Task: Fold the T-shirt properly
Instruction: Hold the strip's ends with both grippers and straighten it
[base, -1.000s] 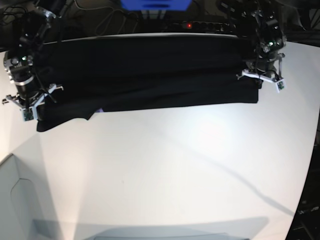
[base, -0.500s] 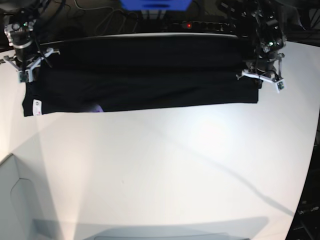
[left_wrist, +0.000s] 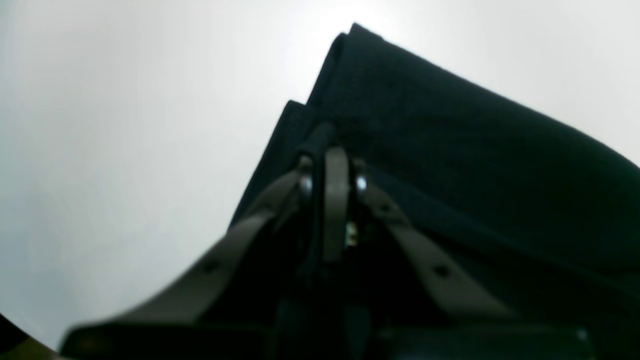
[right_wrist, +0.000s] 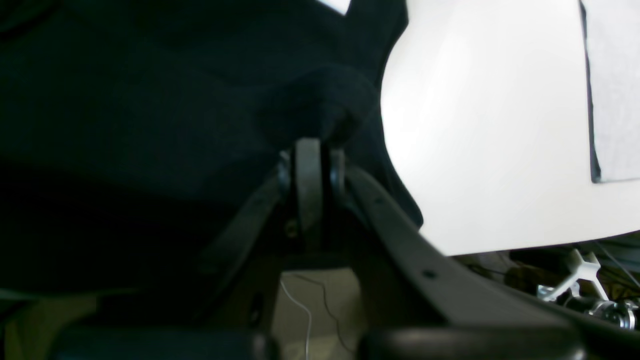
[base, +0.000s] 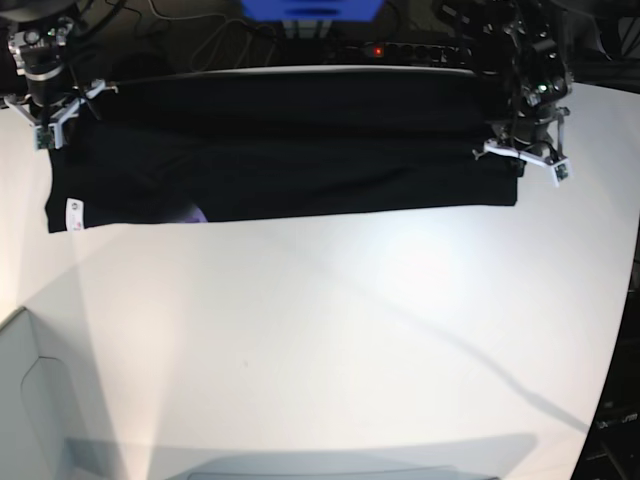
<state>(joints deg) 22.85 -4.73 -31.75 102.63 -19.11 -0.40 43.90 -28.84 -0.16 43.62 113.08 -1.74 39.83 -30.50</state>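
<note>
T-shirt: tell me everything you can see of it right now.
The T-shirt is black cloth, folded lengthwise into a long flat band across the far side of the white table. A small white label shows at its near corner on the base view's left, with a sliver of purple print at the near edge. The right tool and the left tool pinch opposite ends.

Left wrist view blurred; T-shirt (left_wrist: 475, 165) cut off at right edge. Print (base: 197, 214) mostly hidden under fold. Label (base: 73, 212) text too small to read.
</note>
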